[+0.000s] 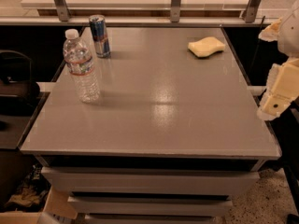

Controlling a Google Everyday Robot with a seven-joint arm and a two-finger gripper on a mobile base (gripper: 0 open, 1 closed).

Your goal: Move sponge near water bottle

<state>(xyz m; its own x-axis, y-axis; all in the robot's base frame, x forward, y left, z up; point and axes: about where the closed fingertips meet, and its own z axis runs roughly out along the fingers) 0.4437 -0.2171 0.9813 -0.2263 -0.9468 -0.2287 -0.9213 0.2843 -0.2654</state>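
Gripper (279,94) hanging off right edge of table (163,125), opening unclear. Sponge (206,46) lying near far-right corner; bottle (82,69) standing near left edge, open surface between.

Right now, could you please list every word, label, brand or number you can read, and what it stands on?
No text is readable.
water bottle: print on its white-and-red label band is too blurred.
can: blue-and-silver markings, brand illegible.
sponge: no writing.
gripper, beyond the table's right edge: no writing visible.
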